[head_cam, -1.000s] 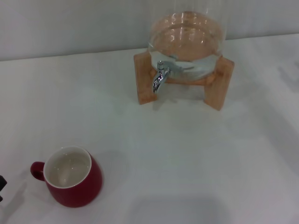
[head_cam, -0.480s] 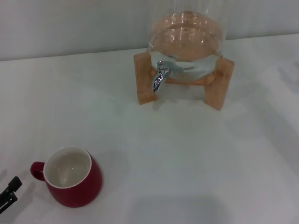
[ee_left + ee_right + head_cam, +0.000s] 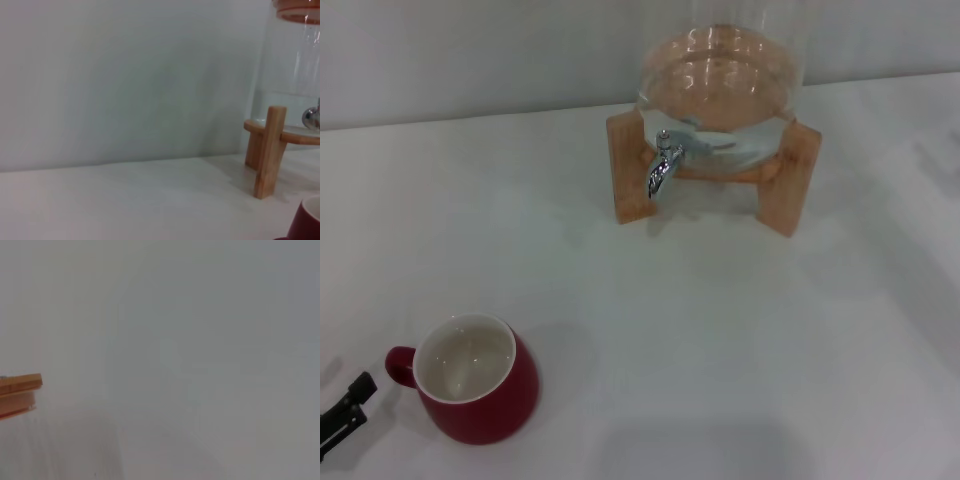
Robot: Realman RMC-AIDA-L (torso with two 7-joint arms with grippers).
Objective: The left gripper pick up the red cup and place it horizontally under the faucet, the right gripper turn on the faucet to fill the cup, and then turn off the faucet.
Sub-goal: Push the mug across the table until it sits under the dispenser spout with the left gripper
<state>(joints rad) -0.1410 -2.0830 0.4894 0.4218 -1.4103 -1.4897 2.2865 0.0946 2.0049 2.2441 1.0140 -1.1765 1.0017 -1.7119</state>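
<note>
The red cup [image 3: 480, 392] stands upright on the white table at the front left, cream inside, with its loop handle pointing left. Its rim also shows in the left wrist view [image 3: 307, 222]. The tip of my left gripper [image 3: 355, 401] pokes in at the bottom left edge, just left of the cup's handle and apart from it, with its two black fingers spread and empty. The chrome faucet [image 3: 663, 165] juts from the front of the glass jar at the back, and part of it shows in the left wrist view [image 3: 312, 118]. My right gripper is out of view.
The clear glass jar [image 3: 720, 95], holding water, sits on a wooden stand [image 3: 630, 170] at the back centre, against a pale wall. The stand's leg shows in the left wrist view [image 3: 269, 150], and a wooden piece shows in the right wrist view [image 3: 17, 389].
My left gripper has come into view at the bottom left edge and moved right, closer to the cup's handle. The cup and the faucet have not moved.
</note>
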